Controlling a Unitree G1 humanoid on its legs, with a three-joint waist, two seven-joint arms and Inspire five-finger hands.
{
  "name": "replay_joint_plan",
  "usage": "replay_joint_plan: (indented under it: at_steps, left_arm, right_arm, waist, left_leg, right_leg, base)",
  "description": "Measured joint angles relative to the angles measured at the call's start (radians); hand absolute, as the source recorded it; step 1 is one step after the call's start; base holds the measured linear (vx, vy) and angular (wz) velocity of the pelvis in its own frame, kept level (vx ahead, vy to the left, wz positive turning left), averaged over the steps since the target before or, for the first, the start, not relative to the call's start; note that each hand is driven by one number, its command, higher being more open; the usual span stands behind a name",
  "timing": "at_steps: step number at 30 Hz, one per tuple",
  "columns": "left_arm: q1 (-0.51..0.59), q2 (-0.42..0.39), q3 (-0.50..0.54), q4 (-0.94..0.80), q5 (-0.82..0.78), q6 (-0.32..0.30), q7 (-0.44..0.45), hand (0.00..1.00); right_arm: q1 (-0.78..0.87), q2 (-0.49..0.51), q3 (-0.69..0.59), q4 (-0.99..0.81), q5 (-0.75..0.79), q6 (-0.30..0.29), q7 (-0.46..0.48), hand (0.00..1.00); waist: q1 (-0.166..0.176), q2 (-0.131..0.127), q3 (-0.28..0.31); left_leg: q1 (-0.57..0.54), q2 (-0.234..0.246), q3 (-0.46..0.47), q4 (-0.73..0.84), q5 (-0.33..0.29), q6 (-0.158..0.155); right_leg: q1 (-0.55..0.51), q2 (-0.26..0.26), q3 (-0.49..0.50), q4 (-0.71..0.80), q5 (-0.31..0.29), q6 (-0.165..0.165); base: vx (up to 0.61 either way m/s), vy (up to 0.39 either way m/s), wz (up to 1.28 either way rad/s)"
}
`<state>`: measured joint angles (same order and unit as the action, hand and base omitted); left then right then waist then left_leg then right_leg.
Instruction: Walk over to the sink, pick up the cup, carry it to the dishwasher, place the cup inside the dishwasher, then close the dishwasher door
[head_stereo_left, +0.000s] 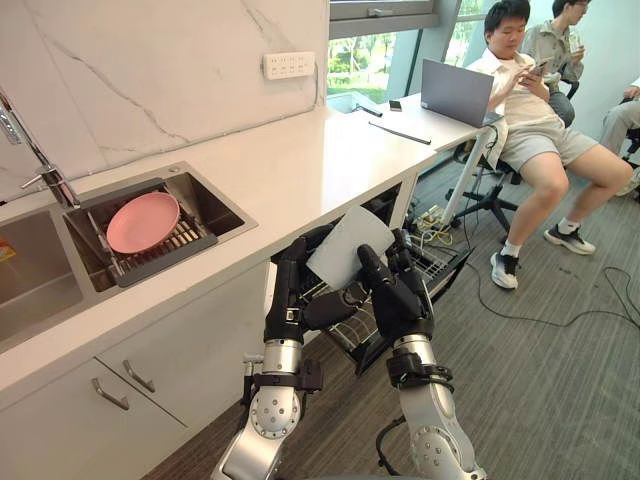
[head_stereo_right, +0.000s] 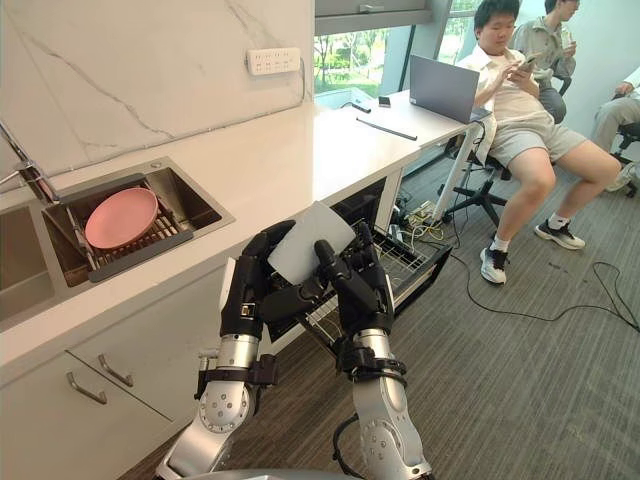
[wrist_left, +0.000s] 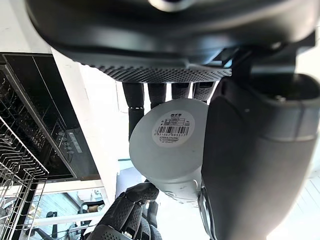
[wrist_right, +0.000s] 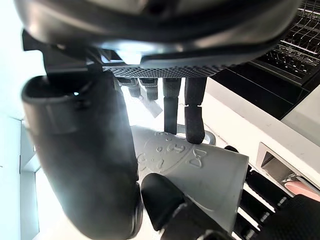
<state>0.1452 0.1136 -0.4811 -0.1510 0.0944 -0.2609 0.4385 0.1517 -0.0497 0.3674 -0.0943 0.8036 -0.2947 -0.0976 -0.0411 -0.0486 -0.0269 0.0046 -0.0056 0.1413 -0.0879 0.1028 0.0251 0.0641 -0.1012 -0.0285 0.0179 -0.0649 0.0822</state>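
Observation:
A pale grey cup (head_stereo_left: 350, 245) is held tilted between both hands, just in front of the counter edge and above the open dishwasher (head_stereo_left: 437, 262) with its wire rack pulled out. My left hand (head_stereo_left: 289, 296) wraps the cup from the left, with its thumb reaching across under it. My right hand (head_stereo_left: 396, 295) grips it from the right. The left wrist view looks at the cup's labelled base (wrist_left: 172, 131), with fingers (wrist_left: 157, 93) behind it. In the right wrist view, fingers (wrist_right: 194, 123) rest on the cup's embossed side (wrist_right: 200, 172).
A sink (head_stereo_left: 212, 203) at the left holds a pink plate (head_stereo_left: 143, 221) on a rack, beside a faucet (head_stereo_left: 40, 160). A laptop (head_stereo_left: 455, 92) stands at the counter's far end. People (head_stereo_left: 530, 110) sit at the right, and cables (head_stereo_left: 560, 320) trail over the floor.

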Motion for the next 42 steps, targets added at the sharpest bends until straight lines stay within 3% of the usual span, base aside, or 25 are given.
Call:
replay_joint_plan:
  at_steps: [22, 33, 42]
  left_arm:
    - [-0.006, 0.007, 0.005, 0.000, 0.007, -0.003, 0.000, 0.00]
    - [-0.009, 0.012, 0.092, 0.000, 0.027, 0.037, 0.000, 0.00]
    - [-0.043, -0.016, 0.150, 0.000, 0.027, 0.038, 0.002, 0.00]
  right_arm:
    - [-0.026, -0.039, 0.000, 0.000, -0.003, 0.024, -0.012, 1.00]
    - [-0.029, -0.054, 0.058, 0.002, 0.000, 0.093, 0.085, 1.00]
    - [-0.024, -0.054, 0.060, 0.013, 0.000, 0.097, 0.112, 1.00]
  waist:
    - [0.000, 0.001, -0.002]
    - [-0.001, 0.002, -0.002]
    - [-0.003, 0.002, -0.002]
  left_leg:
    - [-0.003, 0.001, 0.003, 0.000, 0.000, 0.000]
    - [-0.003, 0.003, 0.006, 0.000, 0.000, 0.000]
    - [-0.002, 0.003, 0.007, 0.000, 0.000, -0.001]
  right_leg:
    - [-0.005, 0.001, 0.003, -0.001, 0.002, -0.001]
    - [-0.005, 0.003, 0.005, -0.006, 0.006, -0.003]
    - [-0.005, 0.003, 0.004, -0.006, 0.006, -0.003]
  base:
    - [0.00, 0.000, 0.00]
    - [0.00, 0.000, 0.00]
    - [0.00, 0.000, 0.00]
